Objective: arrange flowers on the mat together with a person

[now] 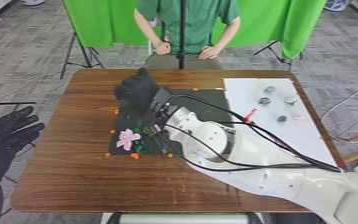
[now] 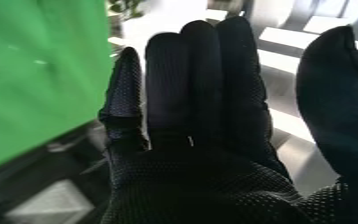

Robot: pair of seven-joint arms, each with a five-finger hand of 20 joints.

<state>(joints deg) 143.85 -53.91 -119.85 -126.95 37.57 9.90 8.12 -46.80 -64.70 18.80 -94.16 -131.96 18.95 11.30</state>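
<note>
Black-gloved right hand (image 1: 138, 92) is half open, empty, above the mat (image 1: 213, 94), presumably to keep the pink flower (image 1: 127, 138) undisturbed.

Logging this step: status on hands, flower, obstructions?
Right hand half open, at mat's far-left corner. Left hand open, beside table. Pink flower on mat. Right arm crosses over mat.
</note>
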